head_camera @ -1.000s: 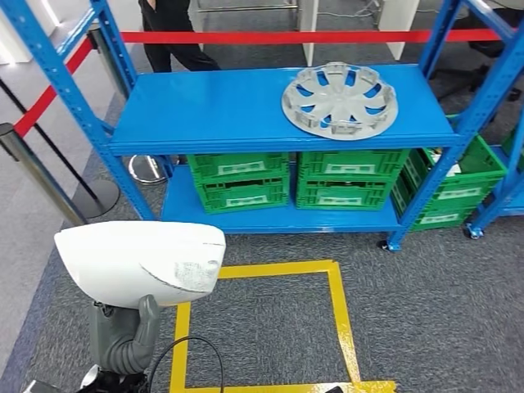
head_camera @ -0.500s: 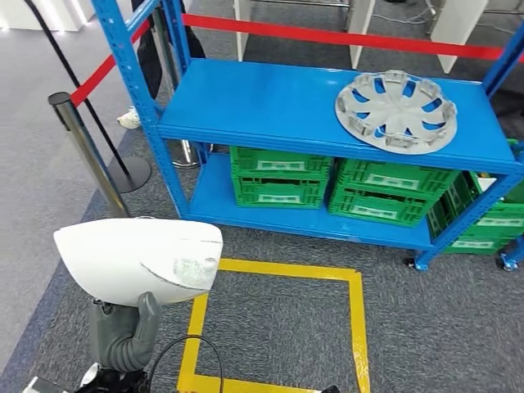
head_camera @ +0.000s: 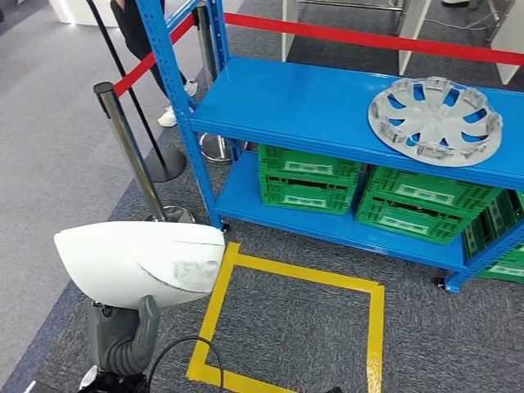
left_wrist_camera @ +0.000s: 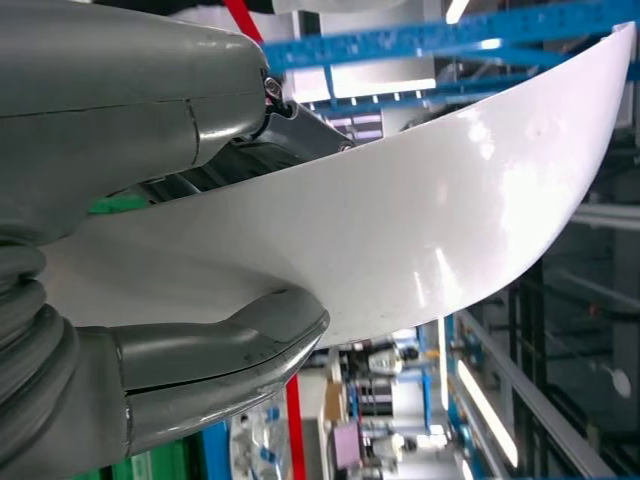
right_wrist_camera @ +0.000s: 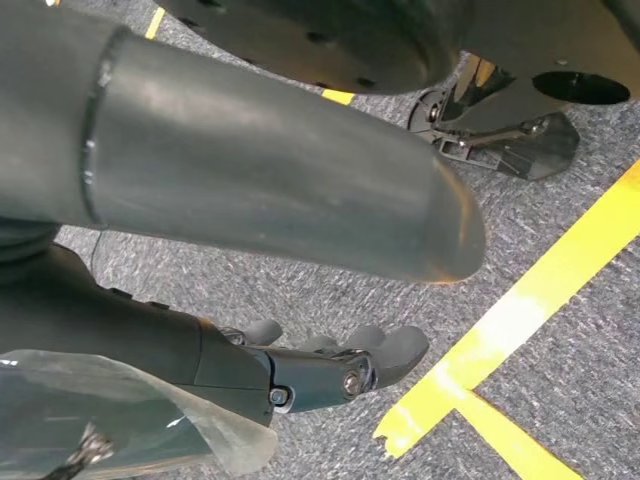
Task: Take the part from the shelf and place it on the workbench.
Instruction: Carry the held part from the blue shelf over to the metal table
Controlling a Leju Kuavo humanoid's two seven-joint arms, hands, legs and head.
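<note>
A white curved shell part [head_camera: 139, 260] sits at the lower left of the head view, and my left hand [head_camera: 124, 336] grips it from below. In the left wrist view the thick grey thumb [left_wrist_camera: 219, 350] presses under the part's glossy white surface [left_wrist_camera: 423, 230], with darker fingers on its other side. My right hand [right_wrist_camera: 226, 180] hangs low over the grey carpet, its thumb and dark fingers [right_wrist_camera: 332, 365] apart with nothing between them.
A blue shelf [head_camera: 296, 106] stands ahead to the right, with a silver hubcap [head_camera: 434, 120] on top and green crates [head_camera: 305, 178] below. A stanchion [head_camera: 127, 139] with a red belt stands left of it, a person [head_camera: 133, 29] behind. Yellow tape [head_camera: 296, 274] marks the carpet.
The whole picture has shifted: the camera has turned left, so shelf and hubcap slide right and the stanchion comes in. The part stays in my left hand.
</note>
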